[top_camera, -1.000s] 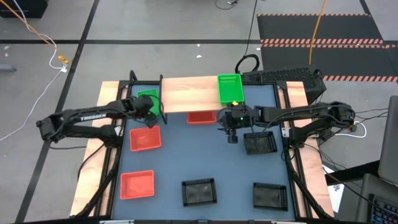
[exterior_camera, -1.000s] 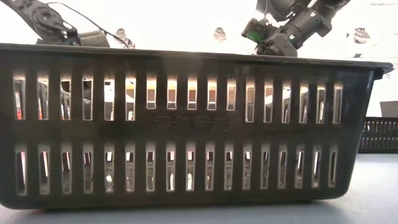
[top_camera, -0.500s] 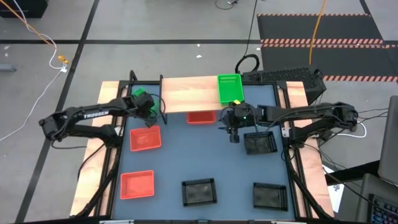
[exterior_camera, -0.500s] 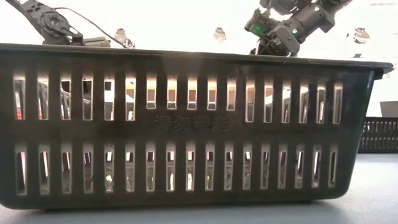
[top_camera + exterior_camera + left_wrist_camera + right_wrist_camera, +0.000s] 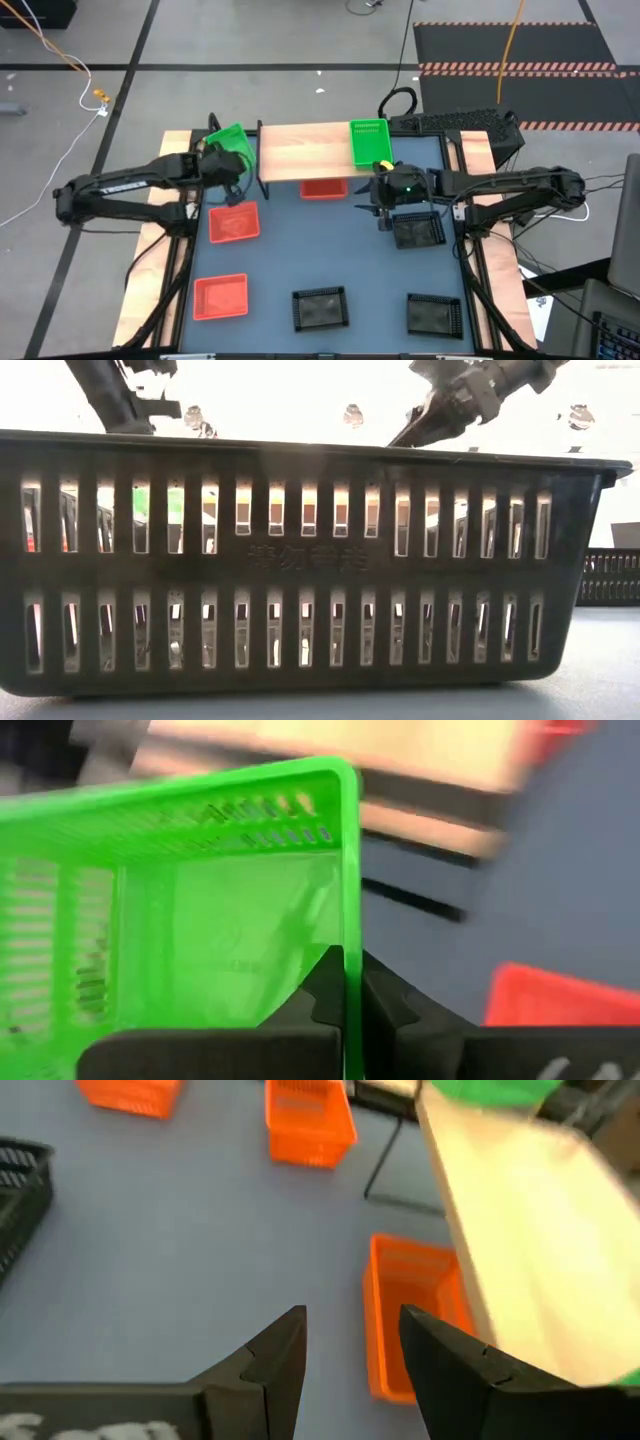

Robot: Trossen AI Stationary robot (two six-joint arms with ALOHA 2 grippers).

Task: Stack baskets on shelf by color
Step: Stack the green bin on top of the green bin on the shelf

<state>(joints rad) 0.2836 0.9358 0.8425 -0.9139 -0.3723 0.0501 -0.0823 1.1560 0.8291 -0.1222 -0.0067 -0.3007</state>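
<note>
The left claw (image 5: 345,1010) is clamped on the rim of a green basket (image 5: 231,139), held tilted above the worktop (image 5: 350,250) just off the shelf's (image 5: 305,152) end. The right claw (image 5: 350,1355), fingers apart and holding nothing, hovers beside a black basket (image 5: 417,229), with another green basket (image 5: 369,143) on the shelf just beyond it.
</note>
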